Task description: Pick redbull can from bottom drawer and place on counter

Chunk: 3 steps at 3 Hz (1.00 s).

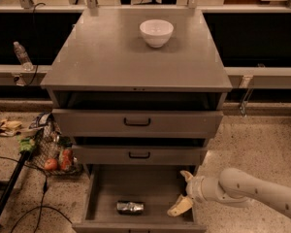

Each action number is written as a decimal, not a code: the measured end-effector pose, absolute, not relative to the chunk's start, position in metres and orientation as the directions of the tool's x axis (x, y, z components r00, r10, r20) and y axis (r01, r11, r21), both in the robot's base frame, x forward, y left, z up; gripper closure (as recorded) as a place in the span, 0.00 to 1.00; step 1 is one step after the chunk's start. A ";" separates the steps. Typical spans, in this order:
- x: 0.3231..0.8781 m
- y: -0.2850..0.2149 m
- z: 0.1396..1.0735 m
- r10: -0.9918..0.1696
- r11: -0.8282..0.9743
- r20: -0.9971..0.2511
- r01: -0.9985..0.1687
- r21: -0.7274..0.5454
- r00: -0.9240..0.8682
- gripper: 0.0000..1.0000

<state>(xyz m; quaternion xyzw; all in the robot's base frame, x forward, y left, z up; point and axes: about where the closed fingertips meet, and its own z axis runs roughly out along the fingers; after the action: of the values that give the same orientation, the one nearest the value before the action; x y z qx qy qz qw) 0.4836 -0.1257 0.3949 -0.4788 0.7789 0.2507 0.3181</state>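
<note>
1. Camera view looks down at a grey cabinet from the front. Its counter (131,62) bears a white bowl (156,32) towards the back, a little right of centre.
2. The drawer (136,183) at the bottom is pulled out, its flat grey floor showing.
3. The can (130,207) lies on its side on that floor, near the front wall and a little left of the middle, touching neither side wall.
4. The gripper (180,193) hangs at the right side of the drawer, over its right wall, near the can but well apart from it and to its right.
5. Its two pale fingers are spread wide and grasp nothing: one fingertip (185,174) points up and back, while the other sits low and forward, inside the drawer.
6. The white arm (252,191) reaches in from the lower right, above the speckled floor.
7. Above the drawer, two drawer fronts with black handles, upper (137,123) and lower (138,155), stand partly pulled out.
8. On the left, a wire basket (53,152) of fruit rests on the ground, and a bottle (22,55) stands on the ledge beside the cabinet.
</note>
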 end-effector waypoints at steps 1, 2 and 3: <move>0.497 -0.114 0.341 -0.599 0.437 -0.715 -0.896 0.085 -0.360 0.00; 0.498 -0.108 0.322 -0.601 0.440 -0.708 -0.893 0.092 -0.370 0.00; 0.502 -0.098 0.305 -0.626 0.434 -0.686 -0.896 0.089 -0.371 0.00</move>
<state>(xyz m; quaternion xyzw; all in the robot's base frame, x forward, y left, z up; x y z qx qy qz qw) 0.5020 -0.0980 0.3048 -0.4787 0.7949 0.2317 0.2922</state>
